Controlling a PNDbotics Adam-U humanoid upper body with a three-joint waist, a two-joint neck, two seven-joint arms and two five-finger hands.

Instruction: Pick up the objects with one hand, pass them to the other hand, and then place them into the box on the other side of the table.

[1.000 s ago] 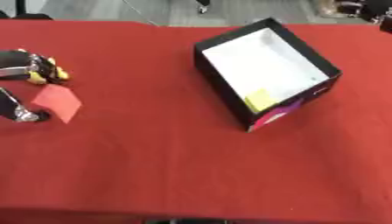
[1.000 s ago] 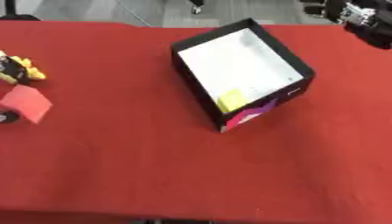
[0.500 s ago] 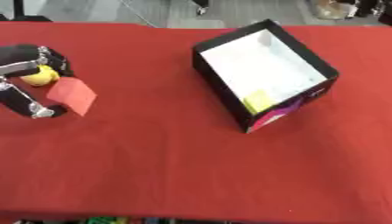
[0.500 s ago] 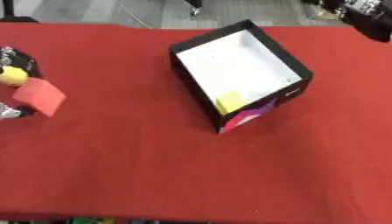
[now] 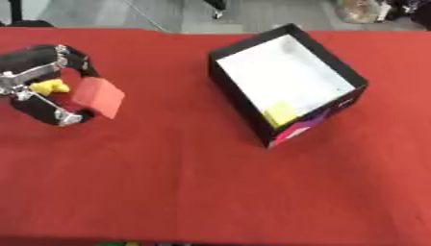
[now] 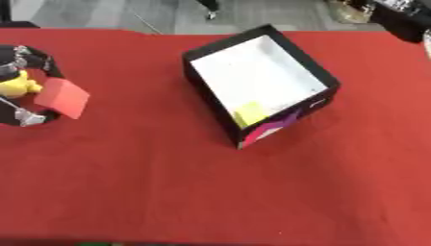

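Left hand [image 5: 42, 91] at the far left curls round a flat-faced red block [image 5: 98, 97], a small yellow thing [image 5: 50, 87] on the bench behind it. The black box [image 5: 286, 84] (white floor, yellow piece [image 5: 280, 113] inside) sits just right of centre on the red-clothed bench [image 5: 185, 182], whose wide near half lies open.

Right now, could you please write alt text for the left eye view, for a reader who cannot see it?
The left robot hand curls round a red block, with a small yellow object on the table behind it, at the left of a red table. To its right stands an open black box with a white floor and a yellow piece inside.
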